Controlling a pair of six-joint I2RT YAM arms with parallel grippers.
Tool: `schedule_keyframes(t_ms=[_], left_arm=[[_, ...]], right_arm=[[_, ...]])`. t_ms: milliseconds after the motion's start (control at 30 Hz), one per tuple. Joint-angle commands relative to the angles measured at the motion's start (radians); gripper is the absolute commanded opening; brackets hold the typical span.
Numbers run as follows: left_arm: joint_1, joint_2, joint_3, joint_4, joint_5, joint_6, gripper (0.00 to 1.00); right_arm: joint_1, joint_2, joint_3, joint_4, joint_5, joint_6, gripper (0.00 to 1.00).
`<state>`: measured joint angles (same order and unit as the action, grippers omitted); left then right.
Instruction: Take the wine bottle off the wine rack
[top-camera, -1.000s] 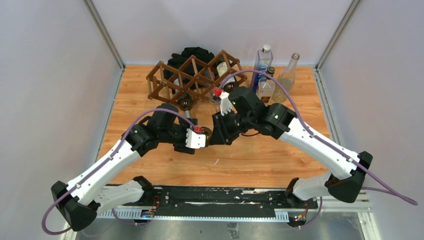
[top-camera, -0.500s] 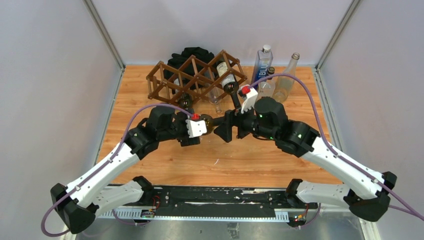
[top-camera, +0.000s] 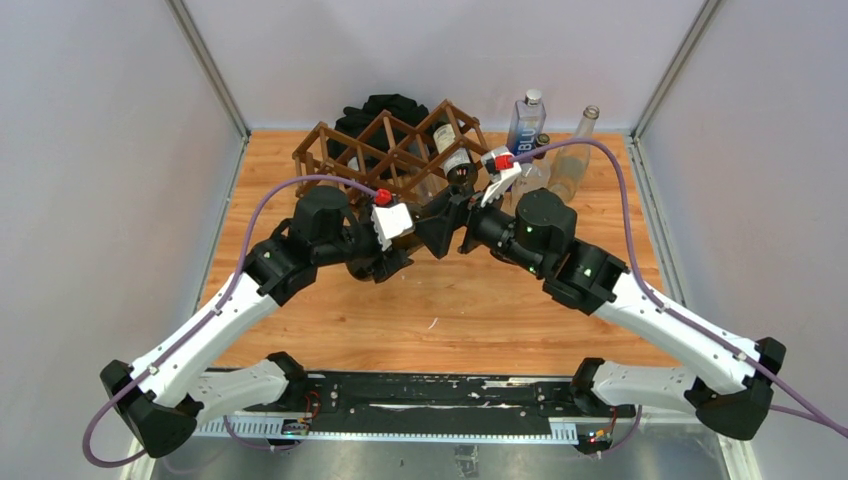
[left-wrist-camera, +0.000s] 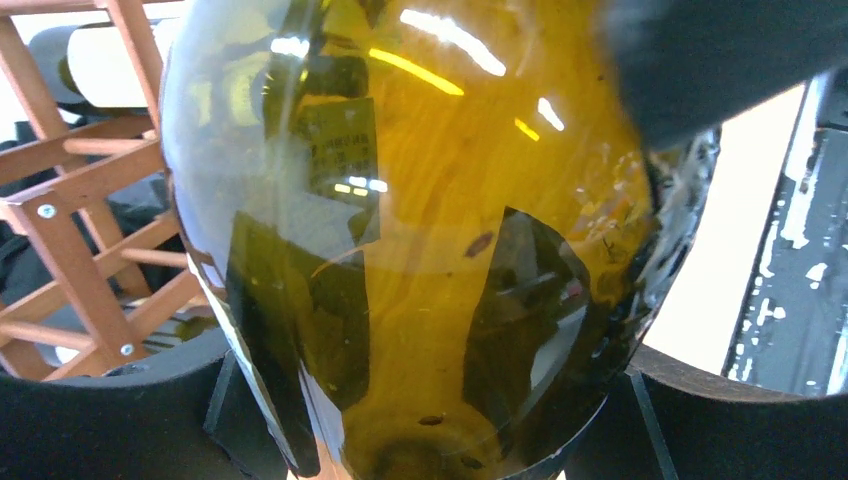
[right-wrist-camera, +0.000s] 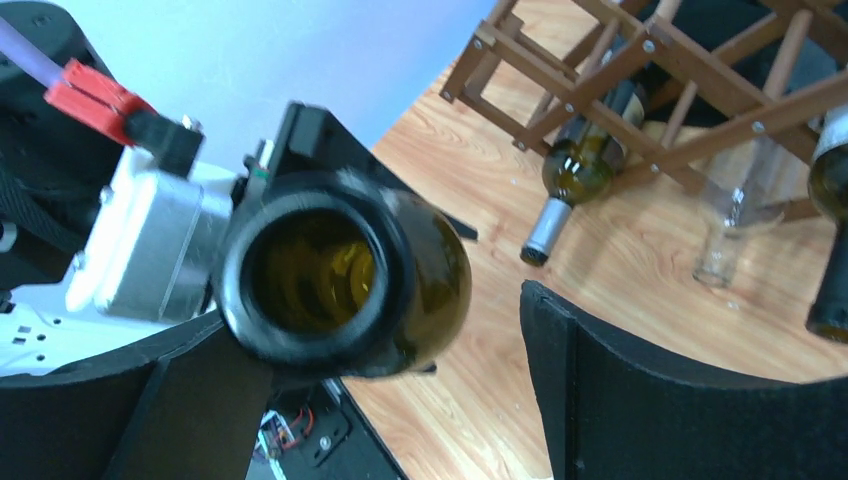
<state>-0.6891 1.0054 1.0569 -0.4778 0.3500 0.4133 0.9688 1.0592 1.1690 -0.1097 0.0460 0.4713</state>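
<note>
The wine bottle (left-wrist-camera: 420, 200), olive-green glass, fills the left wrist view, and my left gripper (left-wrist-camera: 420, 400) is shut on its wide body. Its open mouth (right-wrist-camera: 300, 275) faces the right wrist camera. My right gripper (right-wrist-camera: 385, 330) stands open around the neck, which lies close to the left finger (right-wrist-camera: 120, 410). From above, both grippers meet just in front of the wine rack (top-camera: 385, 150), the left gripper (top-camera: 395, 255) below the right gripper (top-camera: 435, 225), and the bottle is mostly hidden under them. The brown lattice rack (right-wrist-camera: 640, 80) holds other bottles.
A green bottle with a silver cap (right-wrist-camera: 580, 170) and a clear bottle (right-wrist-camera: 735, 215) poke out of the rack's lower cells. A blue bottle (top-camera: 527, 120) and a clear bottle (top-camera: 578, 150) stand at the back right. A black cloth heap (top-camera: 385, 108) lies behind the rack.
My right gripper has opened from shut and swung toward the rack's front. The left gripper has carried the bottle farther from the arm bases, closer to the rack.
</note>
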Motion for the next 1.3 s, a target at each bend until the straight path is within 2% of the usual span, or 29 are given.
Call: schedule_keyframes(t_ms=[0,100,200,267,333,367,400,467,500,667,800,933,1033,1133,1267], left_arm=[[-0.007,-0.014,0.059,0.031,0.084,-0.058,0.00],[-0.007,-0.011,0.063,0.018,0.092,-0.067,0.00],[-0.007,-0.015,0.064,0.015,0.098,-0.076,0.00],[-0.007,-0.019,0.064,0.012,0.100,-0.080,0.00],[-0.007,-0.019,0.066,0.010,0.094,-0.083,0.00],[-0.007,-0.017,0.065,0.009,0.087,-0.086,0.05],[-0.007,-0.016,0.068,0.007,0.081,-0.088,0.23],[-0.007,-0.006,0.082,-0.016,0.060,-0.093,0.88],[-0.007,0.006,0.093,-0.037,0.048,-0.094,0.98],[-0.007,0.049,0.173,-0.165,-0.007,-0.063,1.00],[0.014,0.088,0.233,-0.273,0.014,-0.074,1.00],[0.097,0.145,0.326,-0.378,0.067,-0.089,1.00],[0.163,0.191,0.422,-0.434,0.044,-0.089,1.00],[0.231,0.252,0.535,-0.495,-0.034,-0.096,1.00],[0.331,0.332,0.676,-0.562,-0.051,-0.126,1.00]], right_arm=[[0.008,0.069,0.050,0.096,0.025,-0.027,0.87],[0.008,0.107,0.089,0.094,0.019,-0.035,0.85],[0.008,0.124,0.101,0.100,0.020,-0.042,0.76],[0.007,0.126,0.100,0.102,0.021,-0.042,0.62],[0.008,0.129,0.104,0.101,0.016,-0.043,0.43],[0.008,0.130,0.108,0.095,0.013,-0.042,0.30],[0.008,0.132,0.112,0.084,0.013,-0.043,0.20],[0.007,0.132,0.122,0.049,0.029,-0.051,0.01],[0.007,0.129,0.128,0.024,0.045,-0.060,0.00],[0.003,0.089,0.158,-0.112,0.145,-0.146,0.00],[-0.007,0.034,0.147,-0.209,0.219,-0.216,0.00],[-0.025,-0.017,0.141,-0.301,0.327,-0.292,0.00],[-0.052,-0.041,0.135,-0.349,0.412,-0.366,0.00],[-0.117,-0.056,0.130,-0.372,0.459,-0.413,0.00],[-0.304,-0.054,0.128,-0.374,0.439,-0.426,0.00]])
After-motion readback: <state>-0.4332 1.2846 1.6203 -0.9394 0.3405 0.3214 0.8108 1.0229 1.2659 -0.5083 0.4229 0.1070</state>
